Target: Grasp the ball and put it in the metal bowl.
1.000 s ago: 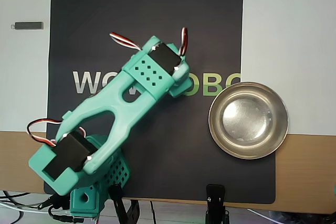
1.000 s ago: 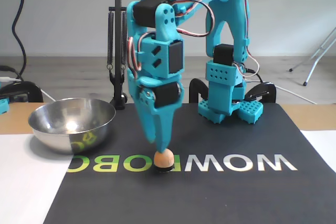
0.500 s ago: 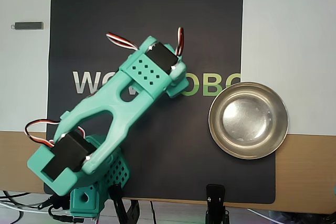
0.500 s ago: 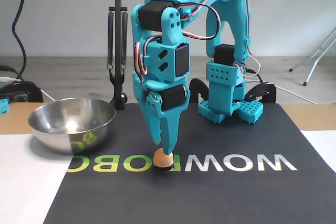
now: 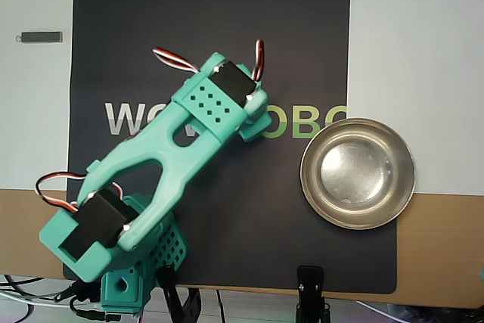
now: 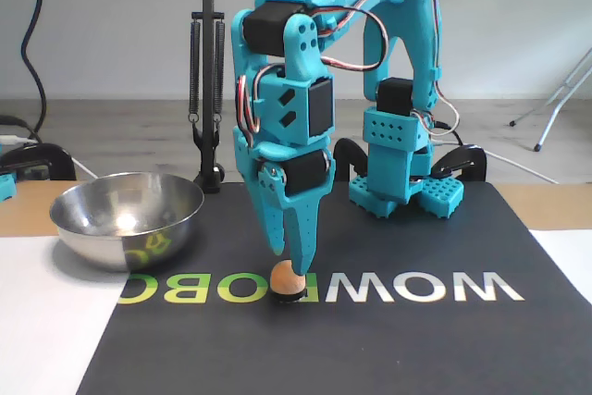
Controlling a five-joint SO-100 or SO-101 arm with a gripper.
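Note:
In the fixed view the peach-orange ball rests on the black mat on a small dark base, over the printed letters. My teal gripper points straight down onto it. The longer finger's tip touches the ball's top and the shorter finger hangs just to its left, with a narrow gap between them. The ball sits on the mat, not lifted. In the overhead view the arm's wrist covers both the ball and the fingers. The metal bowl stands empty to the left of the ball in the fixed view and at the mat's right edge in the overhead view.
The arm's base stands at the back of the black mat. A black lamp stand rises behind the bowl. A small dark bar lies on the white surface to the left. A black clip grips the table edge.
Over the last second the gripper opened wider at the ball, so two fingers now show instead of one wedge. The ball and bowl have not moved.

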